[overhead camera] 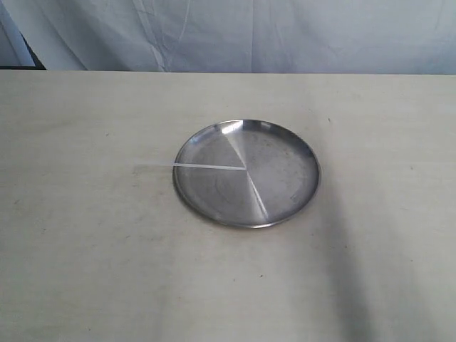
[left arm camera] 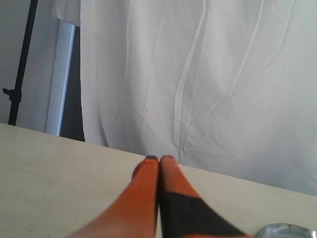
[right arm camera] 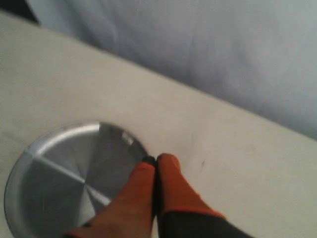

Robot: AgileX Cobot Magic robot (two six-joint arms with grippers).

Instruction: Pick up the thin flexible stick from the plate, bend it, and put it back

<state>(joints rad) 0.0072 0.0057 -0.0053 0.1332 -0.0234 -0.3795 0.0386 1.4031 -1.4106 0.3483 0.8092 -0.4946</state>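
The round steel plate lies in the middle of the table. On it the thin white stick runs straight from the left rim to the plate's centre. Neither arm shows in the exterior view. My right gripper is shut and empty, its orange fingertips high above the table, only lining up with the rim of the plate in its wrist view. There the stick appears as a thin pale line. My left gripper is shut with nothing in it, above bare table. Only an edge of the plate shows beside it.
The pale table spreads wide around the plate. A white cloth backdrop hangs behind its far edge. A dark stand is at the left of the backdrop. A brighter wedge of glare crosses the plate's front.
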